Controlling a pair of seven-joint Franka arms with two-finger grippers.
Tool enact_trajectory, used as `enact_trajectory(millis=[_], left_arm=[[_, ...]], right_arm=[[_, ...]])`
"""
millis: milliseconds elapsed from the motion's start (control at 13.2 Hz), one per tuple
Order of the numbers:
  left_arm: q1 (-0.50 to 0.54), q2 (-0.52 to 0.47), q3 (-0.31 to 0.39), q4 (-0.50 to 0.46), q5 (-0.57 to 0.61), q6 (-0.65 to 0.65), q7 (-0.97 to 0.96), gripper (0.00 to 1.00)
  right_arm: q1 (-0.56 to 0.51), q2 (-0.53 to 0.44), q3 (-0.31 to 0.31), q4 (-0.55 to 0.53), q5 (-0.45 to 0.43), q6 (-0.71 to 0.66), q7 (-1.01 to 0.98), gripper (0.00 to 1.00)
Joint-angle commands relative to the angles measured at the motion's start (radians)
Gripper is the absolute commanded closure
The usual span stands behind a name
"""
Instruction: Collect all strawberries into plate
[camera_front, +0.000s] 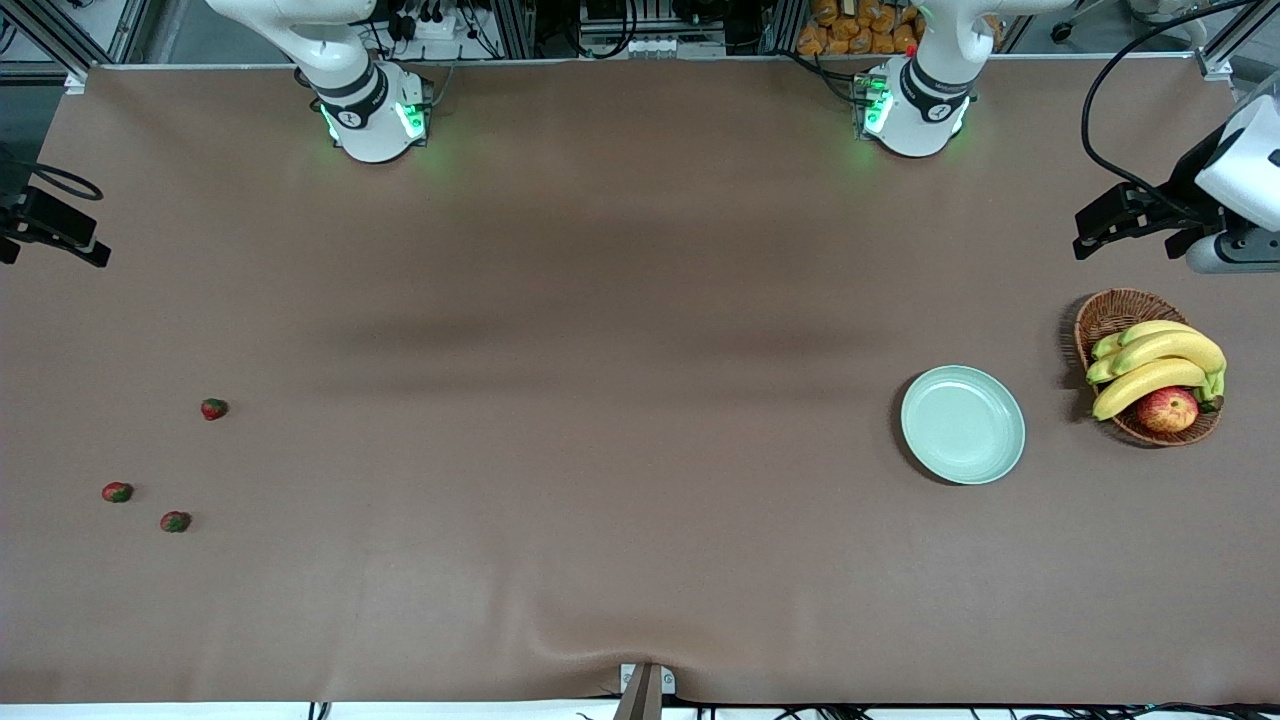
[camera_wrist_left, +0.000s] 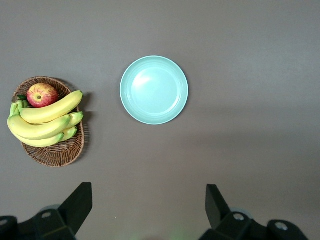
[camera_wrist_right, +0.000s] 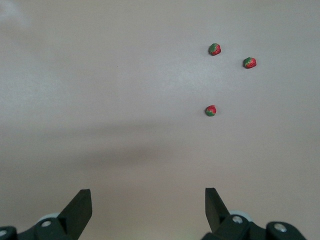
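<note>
Three strawberries on bare table toward the right arm's end, well apart from plate, none collected yet. Nearest strawberry lying on its side, green cap visible at one flank, red tip at the other, so long axis flat along the table; exact heading too small to call. Second strawberry apart from it, farther and closer to the table's end, also on its side with cap sideways, not up. Third strawberry farther still, close to the second, tipped over too, red and green both showing in the right wrist view. Probably very light, small, rounded and a bit slick, likely to roll or squirt out of a pinch; best taken across the widest part of the red body, fingers square to the cap-to-tip axis, low to the table, gentle squeeze in case soft. Plate toward the left arm's end, about level with the nearest berry, upright, nothing in it; rigid, shallow rim, fine for dropping berries from just above. Basket beside plate, closer to the table's end, holding bananas and apple; not part of task. Left gripper high over plate area, jaws spread wide, pinching nothing. Right gripper high over the table short of the berries, jaws spread wide, nothing between them.
</note>
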Motion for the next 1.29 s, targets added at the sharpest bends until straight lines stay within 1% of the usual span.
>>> enact_trajectory(millis=[0,303,908,1134,1210], left_arm=[[-0.012,-0.016,0.016,0.008,-0.022,-0.012,0.018,0.0],[0.0,0.038,0.016,0.068,-0.022,-0.021,0.021,0.0],[-0.003,0.058,0.015,0.056,-0.03,-0.015,0.024,0.0],[0.003,0.069,0.016,0.055,-0.03,0.023,0.024,0.0],[0.005,0.073,0.016,0.052,-0.03,0.034,0.024,0.0]], right_arm=[[0.006,-0.005,-0.001,0.005,-0.02,0.002,0.015,0.0],[0.009,-0.005,-0.001,0.005,-0.02,0.002,0.015,0.0],[0.006,-0.005,-0.001,0.006,-0.022,0.009,0.014,0.0],[0.004,-0.002,-0.002,0.005,-0.025,0.009,0.014,0.0],[0.004,0.0,-0.001,0.005,-0.039,0.012,0.014,0.0]])
